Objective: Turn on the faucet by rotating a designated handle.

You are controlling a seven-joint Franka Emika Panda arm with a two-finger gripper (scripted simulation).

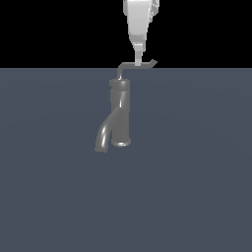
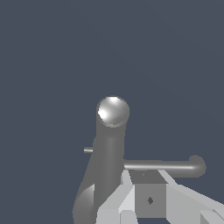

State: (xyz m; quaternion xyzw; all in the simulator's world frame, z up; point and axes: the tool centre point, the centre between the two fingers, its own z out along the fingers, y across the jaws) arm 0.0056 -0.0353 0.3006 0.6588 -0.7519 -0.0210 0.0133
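Nearest the wrist camera, my pincer [image 2: 146, 186] sits against the handle [image 2: 164, 165]; whether it is clenched I cannot tell. Left of the handle stands the faucet [image 1: 120, 113], upright on the grey desk [image 1: 197, 172], its spout curving down to the exterior view's left. Above the faucet top, the handle [image 1: 138, 65] runs rightward, with my pincer [image 1: 139, 55] meeting it from above.

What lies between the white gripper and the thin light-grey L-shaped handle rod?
Nothing: in the exterior view the white gripper tip meets the thin light-grey handle rod; the wrist view also shows no gap or object.
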